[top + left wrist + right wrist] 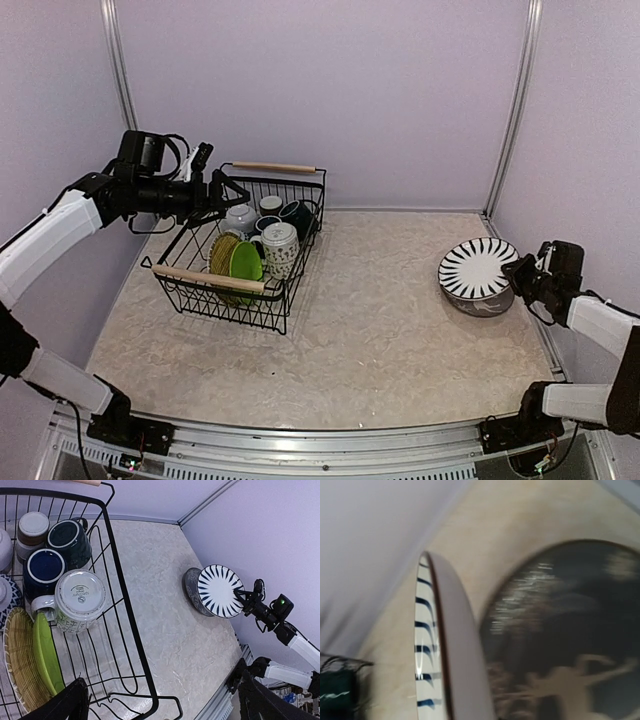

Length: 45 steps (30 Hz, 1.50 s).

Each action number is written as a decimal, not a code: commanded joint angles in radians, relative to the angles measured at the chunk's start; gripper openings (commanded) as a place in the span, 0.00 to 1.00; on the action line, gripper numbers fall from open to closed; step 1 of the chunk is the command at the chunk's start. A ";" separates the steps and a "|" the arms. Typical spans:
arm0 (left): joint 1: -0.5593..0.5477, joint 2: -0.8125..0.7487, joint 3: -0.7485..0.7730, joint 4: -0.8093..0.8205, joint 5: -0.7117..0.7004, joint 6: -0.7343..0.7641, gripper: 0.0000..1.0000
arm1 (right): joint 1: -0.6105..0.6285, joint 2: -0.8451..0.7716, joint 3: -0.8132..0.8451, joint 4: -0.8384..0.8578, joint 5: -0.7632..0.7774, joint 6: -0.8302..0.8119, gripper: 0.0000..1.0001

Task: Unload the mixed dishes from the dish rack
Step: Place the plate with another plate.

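Observation:
The black wire dish rack [228, 306] stands at the left of the table. In it I see a woven yellow plate [17, 655], a lime green plate [47, 652], a patterned white mug [80, 597], two dark mugs [67, 537] and a small cup [32, 527]. My left gripper [222, 190] hovers open above the rack's far left corner, with nothing between its fingers [70, 702]. At the right, my right gripper [525, 272] is shut on the rim of the striped black-white plate [477, 266], which is held face up over a dark dish [482, 302].
The rack's two wooden handles [208, 279] sit at its near and far ends. Lilac walls close the table at the back and sides, and the right wall is close behind the right gripper. Bare marbled tabletop [370, 330] lies between rack and striped plate.

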 commanded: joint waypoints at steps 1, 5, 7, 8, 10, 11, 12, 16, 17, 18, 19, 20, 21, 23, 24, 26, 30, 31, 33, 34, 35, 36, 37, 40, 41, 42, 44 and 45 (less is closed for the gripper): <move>0.009 0.013 0.028 -0.032 -0.027 0.009 0.99 | -0.112 0.047 -0.007 0.123 -0.135 -0.022 0.00; 0.012 0.014 0.028 -0.032 -0.027 0.011 0.99 | -0.178 0.130 -0.026 0.201 -0.208 -0.021 0.00; 0.013 0.017 0.029 -0.033 -0.026 0.011 0.99 | -0.191 0.178 -0.021 0.233 -0.242 -0.020 0.00; 0.015 0.018 0.029 -0.034 -0.027 0.011 0.99 | -0.195 0.203 -0.017 0.249 -0.260 -0.021 0.00; 0.018 0.020 0.031 -0.035 -0.024 0.009 0.99 | -0.199 0.243 -0.013 0.271 -0.281 -0.022 0.00; 0.018 0.022 0.032 -0.035 -0.024 0.009 0.99 | -0.202 0.260 -0.011 0.279 -0.286 -0.023 0.00; 0.020 0.023 0.032 -0.037 -0.024 0.009 0.99 | -0.204 0.277 -0.010 0.286 -0.286 -0.026 0.00; 0.023 0.025 0.033 -0.037 -0.019 0.008 0.99 | -0.211 0.326 -0.001 0.285 -0.274 -0.055 0.00; 0.024 0.025 0.032 -0.037 -0.019 0.007 0.99 | -0.213 0.340 0.003 0.285 -0.277 -0.063 0.00; 0.024 0.025 0.033 -0.036 -0.017 0.006 0.99 | -0.216 0.354 0.006 0.286 -0.280 -0.069 0.00; 0.024 0.025 0.034 -0.037 -0.016 0.006 0.99 | -0.217 0.368 0.010 0.287 -0.282 -0.076 0.00; 0.026 0.026 0.034 -0.037 -0.014 0.006 0.99 | -0.217 0.379 0.014 0.286 -0.283 -0.083 0.00; 0.026 0.027 0.034 -0.035 -0.013 0.005 0.99 | -0.217 0.393 0.019 0.284 -0.285 -0.090 0.00; 0.028 0.027 0.034 -0.035 -0.009 0.004 0.99 | -0.219 0.417 0.031 0.266 -0.286 -0.110 0.06; 0.029 0.027 0.034 -0.036 -0.008 0.003 0.99 | -0.218 0.428 0.037 0.257 -0.289 -0.122 0.09; 0.031 0.025 0.035 -0.037 -0.007 0.003 0.99 | -0.219 0.442 0.048 0.231 -0.280 -0.150 0.17; 0.034 0.024 0.038 -0.041 -0.008 0.004 0.99 | -0.219 0.449 0.082 0.133 -0.224 -0.221 0.35; 0.034 0.024 0.038 -0.042 -0.010 0.004 0.99 | -0.220 0.447 0.089 0.106 -0.208 -0.239 0.38; 0.033 0.023 0.041 -0.047 -0.013 0.006 0.99 | -0.219 0.436 0.097 0.062 -0.179 -0.273 0.45; 0.034 0.022 0.041 -0.049 -0.017 0.007 0.99 | -0.219 0.430 0.102 0.038 -0.163 -0.289 0.48; 0.034 0.022 0.043 -0.050 -0.017 0.007 0.99 | -0.219 0.423 0.107 0.014 -0.147 -0.307 0.51; 0.033 0.022 0.044 -0.053 -0.019 0.009 0.99 | -0.219 0.416 0.112 -0.014 -0.126 -0.325 0.54; 0.035 0.023 0.044 -0.054 -0.023 0.009 0.99 | -0.219 0.406 0.116 -0.050 -0.099 -0.347 0.57; 0.035 0.024 0.046 -0.058 -0.027 0.010 0.99 | -0.219 0.382 0.127 -0.105 -0.054 -0.393 0.66; 0.036 0.025 0.047 -0.058 -0.027 0.010 0.99 | -0.219 0.378 0.129 -0.130 -0.045 -0.407 0.69; 0.035 0.025 0.048 -0.060 -0.029 0.011 0.99 | -0.219 0.373 0.132 -0.148 -0.034 -0.418 0.71; 0.035 0.027 0.049 -0.062 -0.033 0.013 0.99 | -0.219 0.375 0.135 -0.173 -0.024 -0.439 0.76; 0.035 0.027 0.050 -0.065 -0.035 0.014 0.99 | -0.218 0.379 0.137 -0.182 -0.020 -0.447 0.78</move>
